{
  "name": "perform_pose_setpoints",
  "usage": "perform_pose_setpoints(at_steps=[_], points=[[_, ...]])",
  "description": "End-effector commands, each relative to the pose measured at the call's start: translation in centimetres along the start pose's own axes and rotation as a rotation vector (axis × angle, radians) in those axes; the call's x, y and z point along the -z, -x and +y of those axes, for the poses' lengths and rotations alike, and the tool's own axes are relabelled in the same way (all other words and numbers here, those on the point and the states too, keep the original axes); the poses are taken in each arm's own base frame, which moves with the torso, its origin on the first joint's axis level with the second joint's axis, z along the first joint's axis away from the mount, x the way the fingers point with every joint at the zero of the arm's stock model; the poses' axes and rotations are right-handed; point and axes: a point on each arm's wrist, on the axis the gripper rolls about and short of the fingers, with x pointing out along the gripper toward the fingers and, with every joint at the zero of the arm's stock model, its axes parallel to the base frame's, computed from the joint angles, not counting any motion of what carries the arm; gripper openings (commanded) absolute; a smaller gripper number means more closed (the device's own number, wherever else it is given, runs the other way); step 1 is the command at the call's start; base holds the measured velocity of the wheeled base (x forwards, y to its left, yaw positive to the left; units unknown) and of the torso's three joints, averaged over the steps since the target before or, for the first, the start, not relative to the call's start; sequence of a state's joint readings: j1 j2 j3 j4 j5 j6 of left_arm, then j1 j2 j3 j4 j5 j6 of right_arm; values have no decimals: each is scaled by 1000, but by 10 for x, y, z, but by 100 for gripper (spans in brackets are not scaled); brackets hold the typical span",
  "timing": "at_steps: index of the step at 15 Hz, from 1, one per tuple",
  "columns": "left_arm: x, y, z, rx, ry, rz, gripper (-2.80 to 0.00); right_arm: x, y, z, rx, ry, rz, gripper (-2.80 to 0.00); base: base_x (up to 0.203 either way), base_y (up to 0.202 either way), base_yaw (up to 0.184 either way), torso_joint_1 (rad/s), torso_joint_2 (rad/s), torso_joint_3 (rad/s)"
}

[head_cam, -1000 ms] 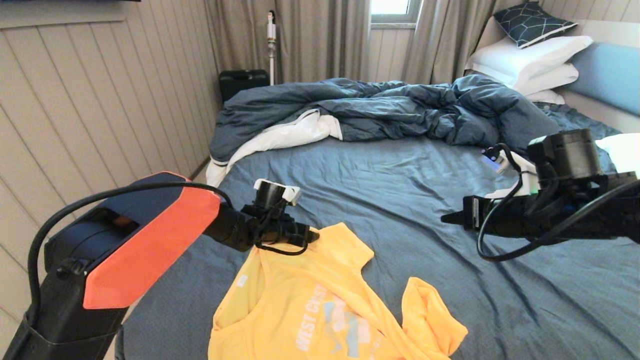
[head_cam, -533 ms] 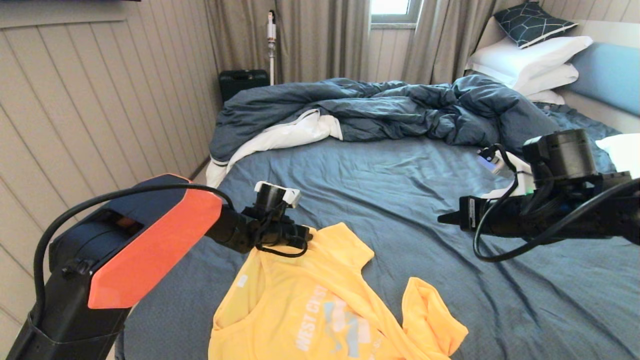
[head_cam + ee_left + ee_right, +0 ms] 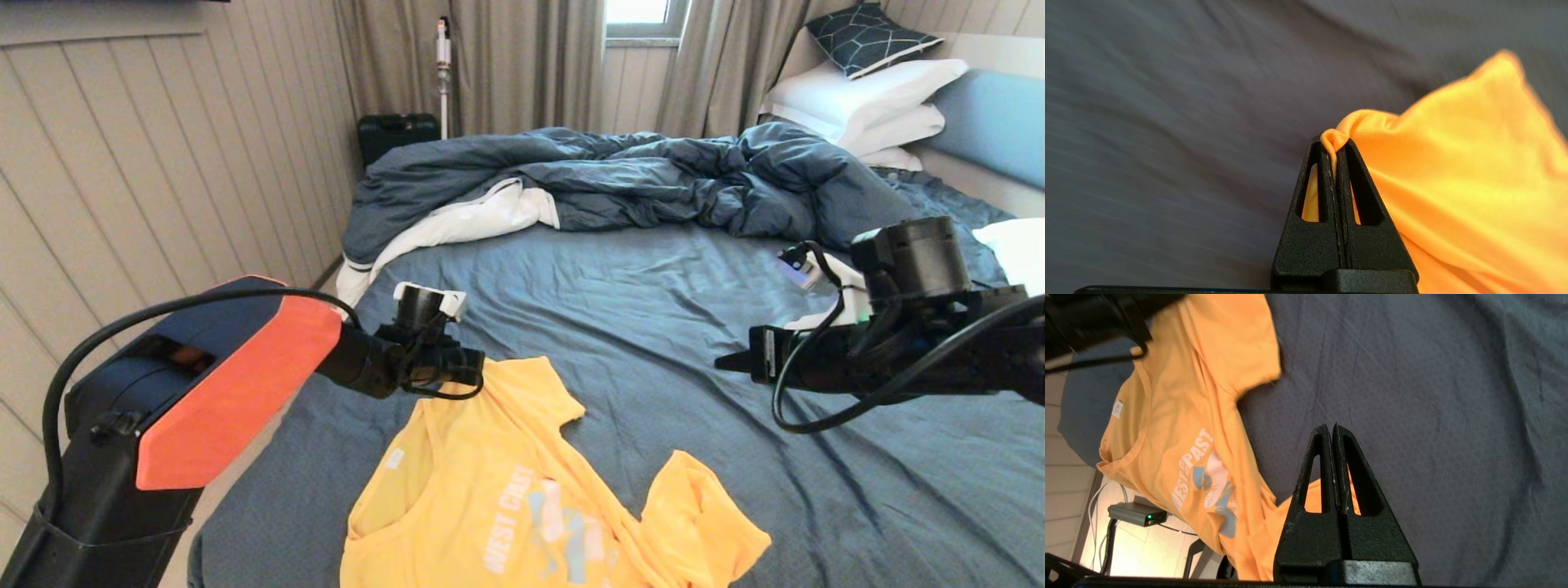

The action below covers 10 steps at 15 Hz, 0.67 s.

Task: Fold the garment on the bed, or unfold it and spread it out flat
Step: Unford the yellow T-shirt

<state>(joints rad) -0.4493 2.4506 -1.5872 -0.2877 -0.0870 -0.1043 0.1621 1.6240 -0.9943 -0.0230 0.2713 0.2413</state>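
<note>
pinching garment [image 3: 1453,171] sleeve in left hand [image 3: 1334,147], right hand [image 3: 1332,433] closed empty, duvet [image 3: 620,175] behind

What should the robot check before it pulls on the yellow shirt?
1. Left gripper shut on the garment: ok, a pinch of yellow cloth sits between its fingers.
2. Grip is on a sleeve edge, not the middle: ok, in the head view it holds the far sleeve.
3. Right gripper free: ok, shut and empty, above the bed.
4. Duvet apart from the shirt: ok, it is bunched farther up the bed.
5. Shirt lying flat: not ok, the other sleeve is crumpled.
6. Whether the pinch caught one layer or two: cannot tell.
</note>
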Motion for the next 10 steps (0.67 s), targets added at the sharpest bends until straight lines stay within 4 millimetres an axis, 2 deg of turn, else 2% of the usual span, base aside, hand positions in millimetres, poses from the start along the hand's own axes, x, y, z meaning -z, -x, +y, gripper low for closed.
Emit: perform_pose_setpoints(at_steps=[1,6,10], points=[[-10,2,13,-29,14,-35,-280,3,-2,0,-1,-3,13,-280,0,0,0,0,0,0],[-35,4,45,-88,43,-107,-280,4,-5,-1,1,2,23,-280,0,0,0,0,0,0],[-52,-2,77,-177,71,-143,-280,5,-5,-1,-1,4,18,-280,0,0,0,0,0,0]])
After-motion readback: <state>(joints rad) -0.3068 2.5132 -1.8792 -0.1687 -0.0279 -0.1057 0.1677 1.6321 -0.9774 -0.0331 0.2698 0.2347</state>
